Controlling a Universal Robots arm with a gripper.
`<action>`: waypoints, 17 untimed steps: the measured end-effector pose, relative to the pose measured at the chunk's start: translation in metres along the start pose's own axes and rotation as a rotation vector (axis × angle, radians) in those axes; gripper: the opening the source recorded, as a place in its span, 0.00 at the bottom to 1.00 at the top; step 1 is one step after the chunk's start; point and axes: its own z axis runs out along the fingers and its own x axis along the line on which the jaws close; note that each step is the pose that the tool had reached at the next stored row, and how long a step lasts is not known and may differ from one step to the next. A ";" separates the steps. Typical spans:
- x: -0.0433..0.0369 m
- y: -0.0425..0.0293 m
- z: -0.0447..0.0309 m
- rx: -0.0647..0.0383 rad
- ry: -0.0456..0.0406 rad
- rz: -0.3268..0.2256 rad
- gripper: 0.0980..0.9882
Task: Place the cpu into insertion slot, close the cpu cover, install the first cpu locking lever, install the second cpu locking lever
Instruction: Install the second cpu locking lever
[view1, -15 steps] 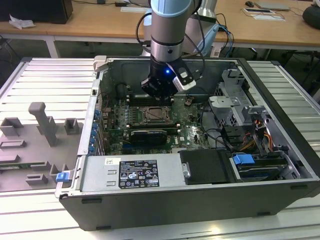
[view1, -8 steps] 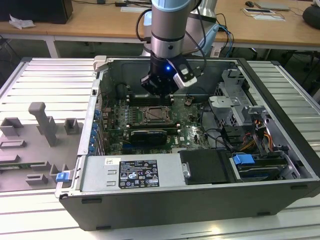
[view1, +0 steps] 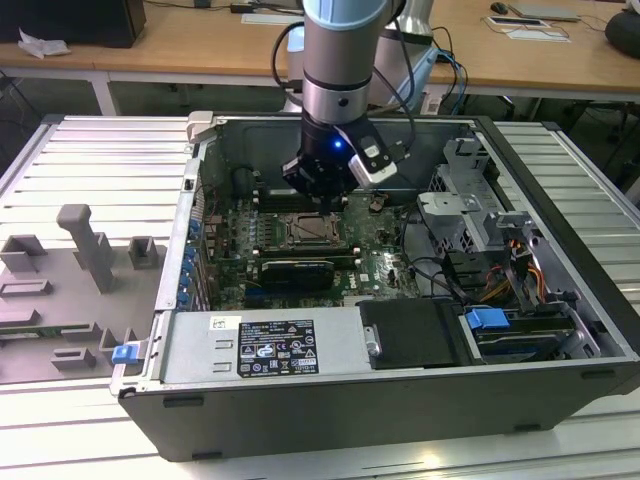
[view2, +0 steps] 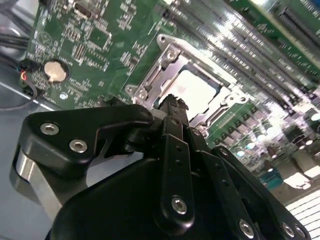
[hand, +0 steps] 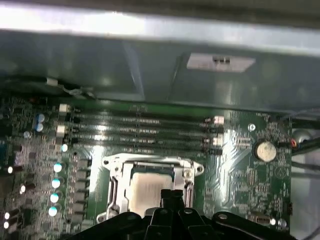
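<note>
A ribbed, pale grey metal counter (view1: 560, 160) spreads beneath everything. Beyond its far edge stand light wooden desks (view1: 200, 45) on white legs. On the counter, toward the exterior view's left, sits a grey moulded plastic fixture tray (view1: 75, 290).

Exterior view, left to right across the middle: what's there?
Grey fixture blocks → blue card latches → insertion slot with the gripper above it → metal drive cage → orange cables.

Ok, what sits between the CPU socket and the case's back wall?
In the first wrist view, the long memory slots run across the green board between the socket and the grey case wall. The claw hovers over the socket.
</note>
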 end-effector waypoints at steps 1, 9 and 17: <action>0.0000 -0.0012 -0.0002 0.000 -0.0001 0.000 0.01; 0.0008 -0.0110 -0.0134 -0.002 -0.0005 0.000 0.01; 0.0028 -0.0377 -0.0098 -0.013 0.0189 0.002 0.01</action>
